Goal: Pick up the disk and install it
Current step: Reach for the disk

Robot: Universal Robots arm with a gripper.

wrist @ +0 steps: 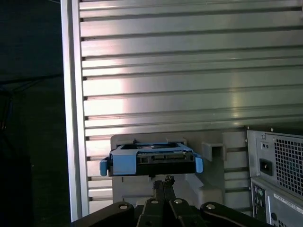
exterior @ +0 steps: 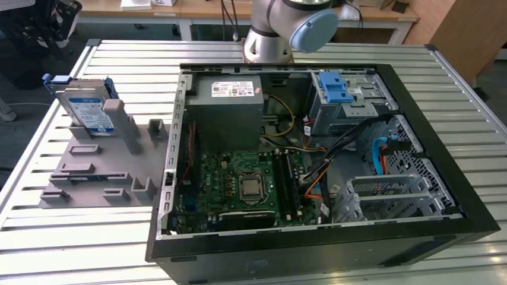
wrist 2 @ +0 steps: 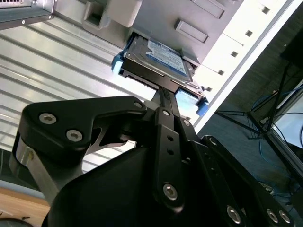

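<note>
The disk (exterior: pixel 85 108) stands on edge in a grey holder (exterior: pixel 103 172) on the table, at the exterior view's left of the open computer case. It is silver-grey with a white-and-blue label and blue side rails. In both wrist views my gripper (wrist 2: pixel 164 94) (wrist: pixel 167 181) hangs in front of the disk (wrist 2: pixel 156 59) (wrist: pixel 151 161), apart from it and pointing at its connector edge. The black fingers lie together, shut, with nothing between them.
The open computer case (exterior: pixel 443 148) fills the table's middle. Inside are a drive cage with a blue latch (exterior: pixel 336 89), a grey power-supply box (exterior: pixel 230 101) and the motherboard (exterior: pixel 246 184). The arm's base (exterior: pixel 273 35) stands behind the case. The slatted table's edge (wrist: pixel 71 94) runs beside the holder.
</note>
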